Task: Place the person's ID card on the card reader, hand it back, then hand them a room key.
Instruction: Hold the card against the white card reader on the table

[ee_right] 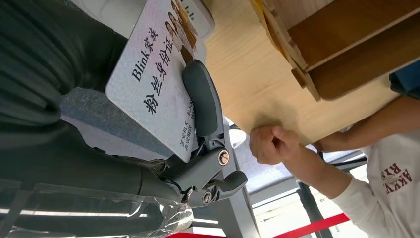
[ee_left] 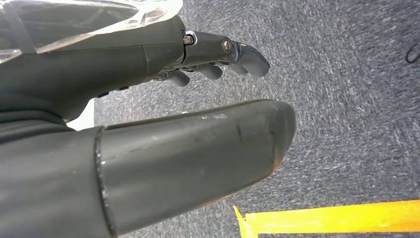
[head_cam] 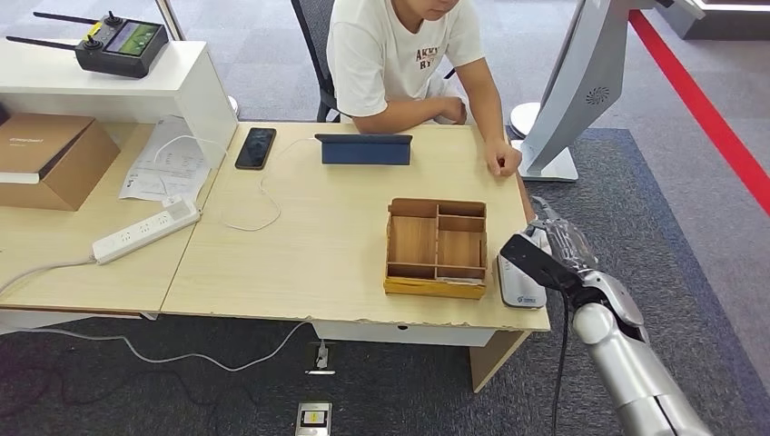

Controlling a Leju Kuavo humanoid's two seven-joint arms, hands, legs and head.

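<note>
My right hand hovers at the table's right front corner, over the white card reader. It grips the ID card, a pale card with printed characters, under one finger. In the head view the card is hidden by the hand. A person in a white T-shirt sits at the far side, one fist resting on the table's right edge. My left hand hangs over grey carpet, fingers lightly curled, holding nothing.
A wooden compartment box stands just left of the reader. A blue tablet and a black phone lie near the far edge. A power strip and cables sit on the left. A grey monitor stand rises at the right.
</note>
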